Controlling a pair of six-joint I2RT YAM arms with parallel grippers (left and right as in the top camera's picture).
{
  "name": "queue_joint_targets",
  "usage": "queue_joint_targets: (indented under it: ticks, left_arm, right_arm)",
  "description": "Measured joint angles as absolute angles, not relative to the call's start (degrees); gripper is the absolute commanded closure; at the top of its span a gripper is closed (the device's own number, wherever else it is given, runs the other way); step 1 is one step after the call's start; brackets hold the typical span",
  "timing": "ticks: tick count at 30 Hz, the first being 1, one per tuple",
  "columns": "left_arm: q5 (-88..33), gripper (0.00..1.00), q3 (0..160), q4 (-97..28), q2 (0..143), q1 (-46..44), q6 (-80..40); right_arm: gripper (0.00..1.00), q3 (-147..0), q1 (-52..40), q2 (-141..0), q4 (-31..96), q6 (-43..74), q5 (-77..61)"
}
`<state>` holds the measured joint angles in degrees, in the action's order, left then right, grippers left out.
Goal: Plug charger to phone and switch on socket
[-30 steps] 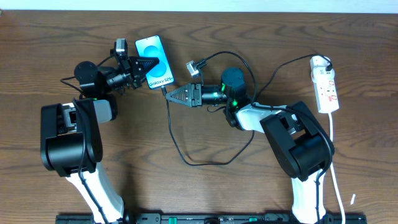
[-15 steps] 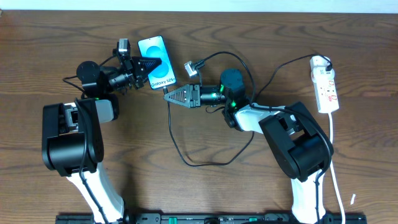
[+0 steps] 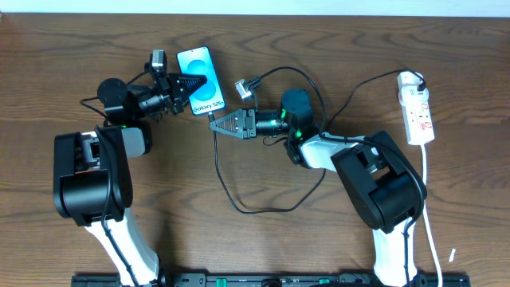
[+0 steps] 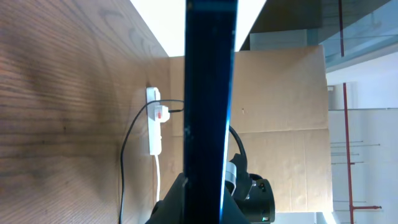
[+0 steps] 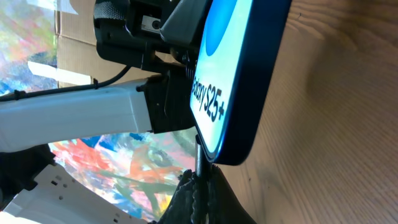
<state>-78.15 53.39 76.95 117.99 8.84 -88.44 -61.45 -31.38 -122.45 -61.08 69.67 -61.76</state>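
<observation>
left gripper (image 3: pixel 196 83): clamped tight | right gripper (image 3: pixel 216 121): clamped tight | arms: reaching inward

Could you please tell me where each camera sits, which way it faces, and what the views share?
Overhead: above the table, facing straight down; left arm, right arm, phone, charger and socket show.
Left wrist: on the left arm, facing along the phone's edge toward the socket; right arm beyond, nothing of its own clearly visible.
Right wrist: on the right arm, facing the phone's bottom edge; own fingers pinch the charger, left arm behind.
Shared: every view shows the phone.
</observation>
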Motion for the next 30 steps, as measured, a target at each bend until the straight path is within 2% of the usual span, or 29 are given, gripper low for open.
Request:
queue_joint_targets:
  ticks: [30]
  left_arm:
    - [-81.08,0.93,53.39,76.97,117.99,7.99,-84.16]
  right_arm:
    - [0.99,-61.34,-30.87,-122.45,-60.69,72.79,-64.29]
